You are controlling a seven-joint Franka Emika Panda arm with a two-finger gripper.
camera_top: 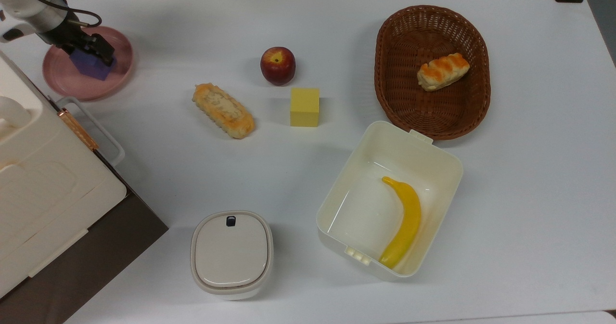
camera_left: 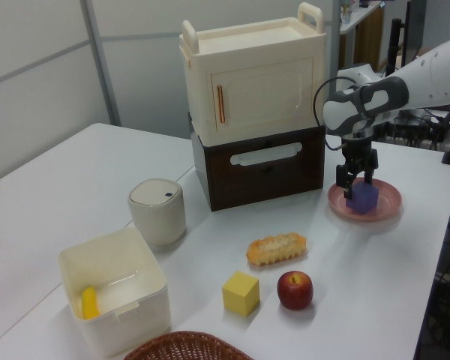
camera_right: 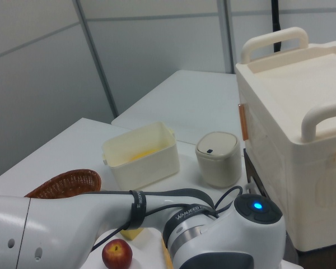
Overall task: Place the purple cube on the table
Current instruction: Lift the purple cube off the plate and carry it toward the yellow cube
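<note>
Top view, left to right. At upper left: plate (camera_top: 113, 83), cube (camera_top: 91, 65) on it, gripper (camera_top: 86, 49) over the cube. Below: cabinet (camera_top: 43, 189) at the left edge. Mid-table (camera_top: 529, 170): pastry (camera_top: 223, 110), then apple (camera_top: 277, 65) with block (camera_top: 304, 107) just below. Upper right: basket (camera_top: 476, 102), bread (camera_top: 442, 71) inside. Lower middle: canister (camera_top: 232, 253); to its right, box (camera_top: 433, 155) with banana (camera_top: 404, 223) inside.
</note>
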